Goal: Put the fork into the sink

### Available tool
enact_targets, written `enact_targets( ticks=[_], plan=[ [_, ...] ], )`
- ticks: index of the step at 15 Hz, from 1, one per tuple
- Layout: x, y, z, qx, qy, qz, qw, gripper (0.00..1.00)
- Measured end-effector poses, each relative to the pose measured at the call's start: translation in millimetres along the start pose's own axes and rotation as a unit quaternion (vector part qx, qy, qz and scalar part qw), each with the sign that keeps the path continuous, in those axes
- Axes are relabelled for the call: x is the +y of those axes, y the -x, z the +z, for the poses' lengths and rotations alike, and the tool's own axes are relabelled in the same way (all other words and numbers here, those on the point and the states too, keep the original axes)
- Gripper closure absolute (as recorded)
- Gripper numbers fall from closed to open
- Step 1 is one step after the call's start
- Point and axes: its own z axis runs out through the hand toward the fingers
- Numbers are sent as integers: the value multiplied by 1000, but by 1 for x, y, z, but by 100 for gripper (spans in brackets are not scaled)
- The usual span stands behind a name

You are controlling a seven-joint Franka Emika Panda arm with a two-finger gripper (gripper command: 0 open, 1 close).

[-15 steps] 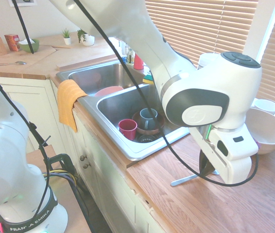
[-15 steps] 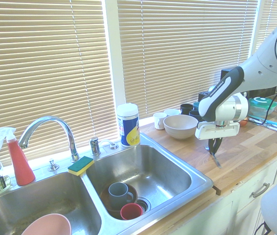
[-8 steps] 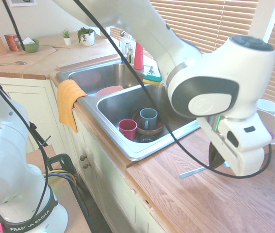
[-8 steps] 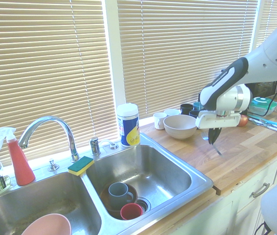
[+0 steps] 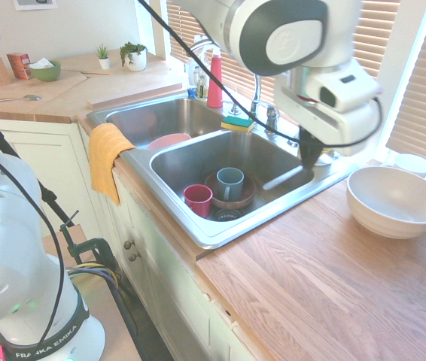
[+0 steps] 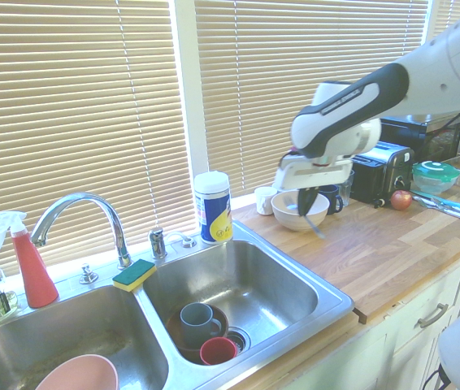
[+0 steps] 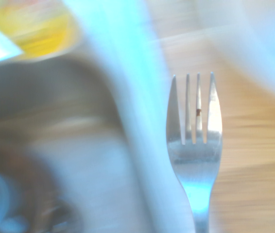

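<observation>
Evidently, white two-finger gripper [image 5: 310,156] was pinched narrow on slim shiny silver metal fork [image 5: 283,178], handle sticking out toward eight o'clock in first exterior view. Fork hung above counter side of rectangular stainless steel sink [image 6: 238,284]. Inside sink, blue-grey mug [image 5: 229,183] stood at two o'clock from red cup [image 5: 198,199].

Bright, washed-out lighting.
Daylight admitted through blinds [image 6: 311,73] at 12 o'clock; wrist-view background blurred, fork [image 7: 194,160] sharply resolved.
</observation>
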Motion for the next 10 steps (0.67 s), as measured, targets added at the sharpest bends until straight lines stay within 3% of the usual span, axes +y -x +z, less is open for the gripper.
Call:
enact_targets(
  ticks=[4,10],
  plan=[
    [-67,84,78,6,26,-24,999,100],
    [-81,115,206,-15,56,-4,998,100]
  ],
)
